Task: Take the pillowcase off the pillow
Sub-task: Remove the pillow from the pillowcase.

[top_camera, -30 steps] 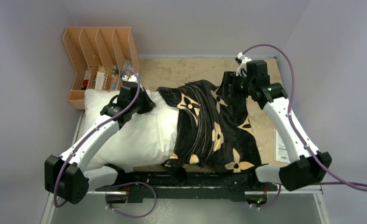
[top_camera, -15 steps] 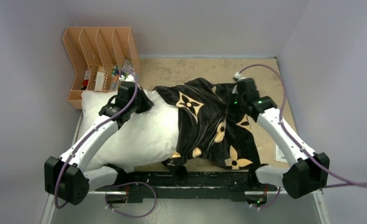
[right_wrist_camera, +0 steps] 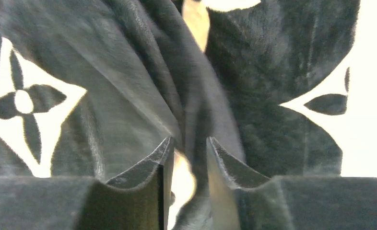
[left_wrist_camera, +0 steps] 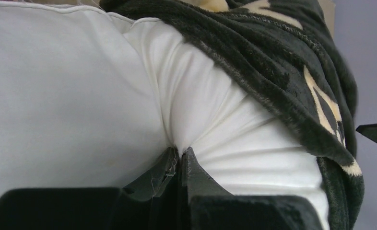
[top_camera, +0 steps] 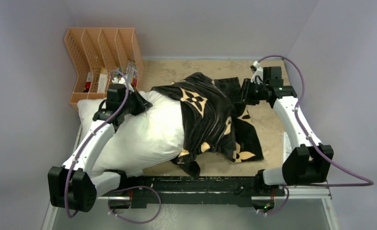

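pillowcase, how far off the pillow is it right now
Done: about the left half of the pillow lies bare. In hand: the left pincer is shut on a pinch of pillow fabric, anchoring it, while the right pincer is parted and empty by the pillowcase at its far right side. Left: the pillowcase still wraps the pillow's right end and must slide fully off.

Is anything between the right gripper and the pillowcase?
Nothing visible. A fold of the pillowcase lies directly beyond the parted fingers of the right gripper, while the left gripper pinches the pillow.
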`<state>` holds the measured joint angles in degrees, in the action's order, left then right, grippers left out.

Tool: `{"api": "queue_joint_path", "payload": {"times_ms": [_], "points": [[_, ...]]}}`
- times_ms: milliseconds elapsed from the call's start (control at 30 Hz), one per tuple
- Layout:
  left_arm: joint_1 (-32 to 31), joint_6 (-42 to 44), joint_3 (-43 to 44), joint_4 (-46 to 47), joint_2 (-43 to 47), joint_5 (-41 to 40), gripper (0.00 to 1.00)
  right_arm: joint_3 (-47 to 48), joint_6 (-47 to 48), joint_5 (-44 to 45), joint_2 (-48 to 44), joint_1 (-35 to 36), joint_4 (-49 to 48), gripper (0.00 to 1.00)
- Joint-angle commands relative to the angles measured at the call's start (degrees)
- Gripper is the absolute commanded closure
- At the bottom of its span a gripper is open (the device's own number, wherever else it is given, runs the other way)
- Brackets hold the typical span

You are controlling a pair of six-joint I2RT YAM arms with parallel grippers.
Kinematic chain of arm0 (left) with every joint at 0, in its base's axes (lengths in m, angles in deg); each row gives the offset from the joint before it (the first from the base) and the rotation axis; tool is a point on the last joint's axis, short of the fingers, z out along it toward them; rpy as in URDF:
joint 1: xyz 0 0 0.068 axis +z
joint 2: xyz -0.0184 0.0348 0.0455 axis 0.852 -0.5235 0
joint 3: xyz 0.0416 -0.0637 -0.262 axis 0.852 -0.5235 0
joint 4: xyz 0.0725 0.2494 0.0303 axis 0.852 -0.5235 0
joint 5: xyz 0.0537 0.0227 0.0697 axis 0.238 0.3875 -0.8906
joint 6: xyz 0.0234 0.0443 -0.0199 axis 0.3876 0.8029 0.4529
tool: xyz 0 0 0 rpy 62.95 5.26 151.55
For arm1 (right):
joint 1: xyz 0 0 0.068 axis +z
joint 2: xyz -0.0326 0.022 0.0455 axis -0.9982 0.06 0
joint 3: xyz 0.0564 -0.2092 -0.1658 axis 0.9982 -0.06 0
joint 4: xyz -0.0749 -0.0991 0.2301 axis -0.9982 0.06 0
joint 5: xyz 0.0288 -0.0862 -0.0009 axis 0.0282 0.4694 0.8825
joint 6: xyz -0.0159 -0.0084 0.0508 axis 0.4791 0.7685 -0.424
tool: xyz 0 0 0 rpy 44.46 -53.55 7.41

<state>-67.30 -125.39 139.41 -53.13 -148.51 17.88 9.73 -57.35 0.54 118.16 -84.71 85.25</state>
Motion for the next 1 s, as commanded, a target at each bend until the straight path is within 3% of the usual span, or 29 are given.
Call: {"api": "queue_joint_path", "payload": {"times_ms": [0,133,233,367,500,633,700,800,833,867,967], "points": [[2.94,8.91,0.33,-12.02,0.02,0.65,1.0,3.27,5.75,9.71,-1.43,8.13,2.15,0.55],[2.6,10.95,2.76,-14.39,0.37,-1.98,0.95,2.34,-0.69,25.42,-5.98,19.14,1.3,0.34],[2.58,11.45,3.36,-15.47,-0.21,-3.11,0.95,2.28,-2.8,30.41,-9.19,26.98,-0.85,0.33],[2.54,10.82,3.28,-14.8,-0.26,-2.57,0.91,2.69,-3.25,39.59,-9.81,43.93,-3.25,0.3],[2.45,11.81,4.49,-15.63,-0.14,-1.83,0.76,2.61,-5.21,41.18,-4.74,54.78,-5.12,0.28],[1.5,13.15,6.81,-17.67,1.25,-2.1,0.61,1.28,-10.18,45.2,1.13,59.24,-4.15,0.28],[0.32,14.11,8.54,-19.07,2.26,-2.58,0.54,1.46,-17.62,52.63,3.72,59.32,2.26,0.36],[-4.07,15.27,12.34,-22.3,3.56,-6.87,0.44,-0.08,-17.39,58.73,2.53,57.01,3.37,0.6],[-6.34,15.29,13.6,-23.1,3.94,-9.48,0.43,-0.92,-14.57,56.27,0.93,54.62,0.65,0.78],[-8.5,15.09,15.02,-23.93,4.28,-11.92,0.43,-1.73,-12.34,52.05,-0.83,51.84,-2.54,0.91],[-14.36,14.92,16.55,-24.96,5.74,-17.83,0.37,-4.83,-8.3,40.8,-5.86,45.29,-10.49,1.0]]}}
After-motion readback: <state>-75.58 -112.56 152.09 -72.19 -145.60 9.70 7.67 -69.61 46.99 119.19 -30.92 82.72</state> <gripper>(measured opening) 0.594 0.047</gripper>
